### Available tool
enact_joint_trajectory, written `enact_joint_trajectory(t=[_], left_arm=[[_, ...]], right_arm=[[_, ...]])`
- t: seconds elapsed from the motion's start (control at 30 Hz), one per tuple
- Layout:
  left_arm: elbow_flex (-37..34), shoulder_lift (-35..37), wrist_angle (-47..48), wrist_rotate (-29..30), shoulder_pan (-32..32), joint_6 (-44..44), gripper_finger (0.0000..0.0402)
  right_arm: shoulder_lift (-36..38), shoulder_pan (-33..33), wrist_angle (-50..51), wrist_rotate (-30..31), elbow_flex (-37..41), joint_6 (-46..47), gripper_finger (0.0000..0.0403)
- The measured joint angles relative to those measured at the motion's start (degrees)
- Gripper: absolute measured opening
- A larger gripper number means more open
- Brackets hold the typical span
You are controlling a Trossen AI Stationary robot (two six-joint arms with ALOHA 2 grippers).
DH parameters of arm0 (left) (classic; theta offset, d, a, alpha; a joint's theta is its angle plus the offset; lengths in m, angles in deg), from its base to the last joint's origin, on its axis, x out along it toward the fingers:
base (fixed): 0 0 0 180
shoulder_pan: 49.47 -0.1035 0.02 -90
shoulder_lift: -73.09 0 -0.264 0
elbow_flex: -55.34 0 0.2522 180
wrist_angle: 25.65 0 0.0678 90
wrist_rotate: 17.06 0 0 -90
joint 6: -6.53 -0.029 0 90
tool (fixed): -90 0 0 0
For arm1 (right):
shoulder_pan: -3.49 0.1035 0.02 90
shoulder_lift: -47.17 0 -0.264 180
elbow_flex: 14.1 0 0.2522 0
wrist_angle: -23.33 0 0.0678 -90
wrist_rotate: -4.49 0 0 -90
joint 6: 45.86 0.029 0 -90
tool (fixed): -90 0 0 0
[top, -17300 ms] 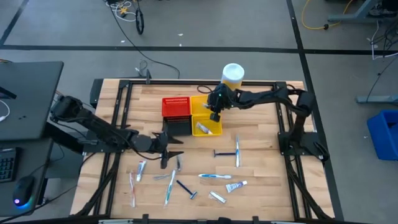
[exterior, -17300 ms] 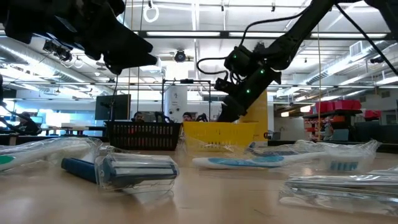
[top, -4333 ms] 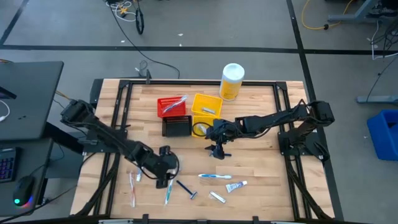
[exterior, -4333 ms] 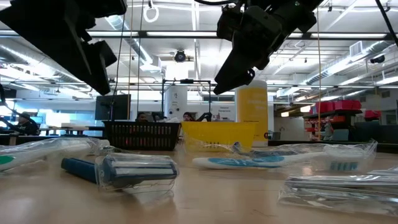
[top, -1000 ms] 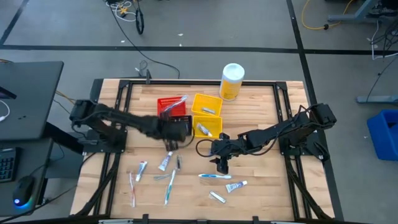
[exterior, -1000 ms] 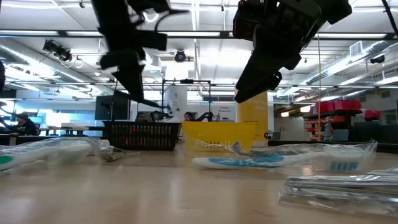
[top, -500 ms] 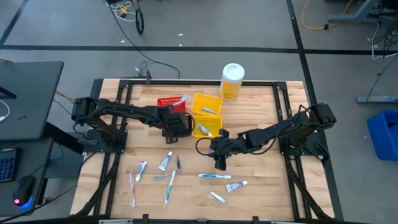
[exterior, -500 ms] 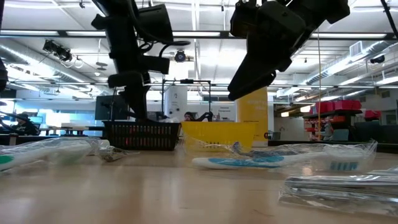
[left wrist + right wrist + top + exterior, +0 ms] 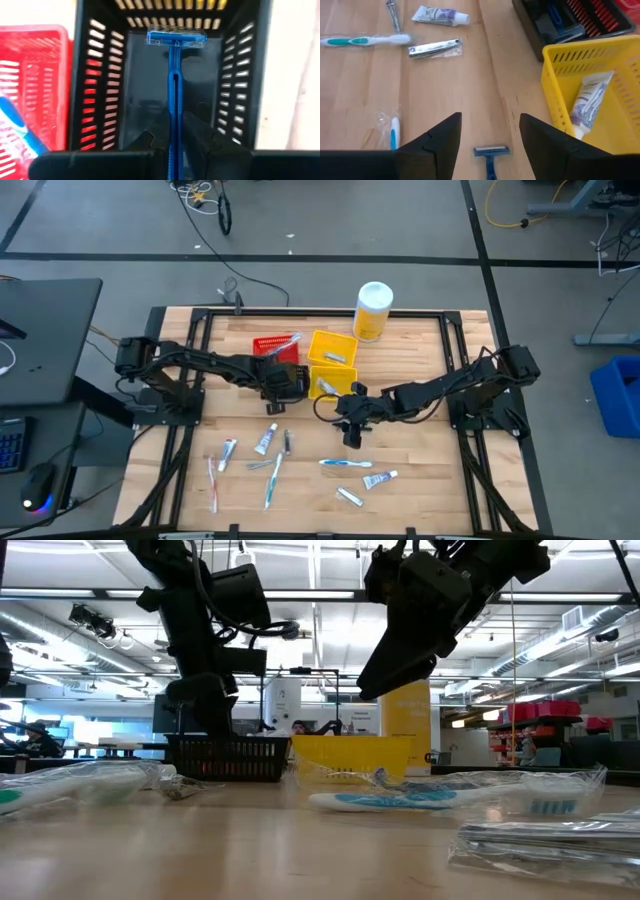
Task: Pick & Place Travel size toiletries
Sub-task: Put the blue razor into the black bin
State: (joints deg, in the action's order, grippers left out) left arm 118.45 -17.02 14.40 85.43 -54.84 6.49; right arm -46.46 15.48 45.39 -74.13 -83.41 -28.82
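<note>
While our left gripper [image 9: 175, 145] pinches the light, stiff razor [image 9: 175, 75] mid-handle over the black bin [image 9: 100, 75], our right gripper [image 9: 490, 132] seems open, empty.

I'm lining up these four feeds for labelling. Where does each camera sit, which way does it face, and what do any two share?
High view: overhead, straight down on the table; both arms show.
Low view: table height, looking level across at the black bin and yellow bin; arms hang from above.
Left wrist view: looks into the black bin past the left gripper, shut on a blue razor.
Right wrist view: looks down past the open right gripper at the table, another razor between its jaws.
Shared: the yellow bin appears in high, low and right wrist views.
</note>
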Motion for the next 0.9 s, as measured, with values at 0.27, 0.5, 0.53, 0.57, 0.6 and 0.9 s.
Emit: enact_joint_trajectory(t=[0.27,0.5,0.53,0.57,0.6,0.9], left_arm=[[0.0,0.0,-0.17,-2.27,-0.63,-1.49,0.0045],[0.0,0.0,-0.11,-3.17,-0.63,-2.59,0.006],[0.0,0.0,-0.07,-3.17,-0.63,-2.44,0.0062],[0.0,0.0,0.0,-3.17,-0.63,-2.39,0.0065],[0.0,0.0,0.0,-3.15,-0.63,-2.51,0.0067],[0.0,0.0,-0.25,-3.15,-0.63,-3.65,0.0094]], right_arm=[[0.0,-0.34,0.04,0.0,0.0,0.02,0.0213],[0.0,-0.34,0.42,-0.95,0.0,0.52,0.0203],[0.0,-0.35,0.58,-2.08,0.0,0.52,0.0202],[0.0,-0.36,0.68,-3.6,0.0,0.55,0.0201],[0.0,-0.32,0.7,-5.0,0.0,0.55,0.0201],[0.0,1.76,6.51,-10.64,-0.02,-1.68,0.0209]])
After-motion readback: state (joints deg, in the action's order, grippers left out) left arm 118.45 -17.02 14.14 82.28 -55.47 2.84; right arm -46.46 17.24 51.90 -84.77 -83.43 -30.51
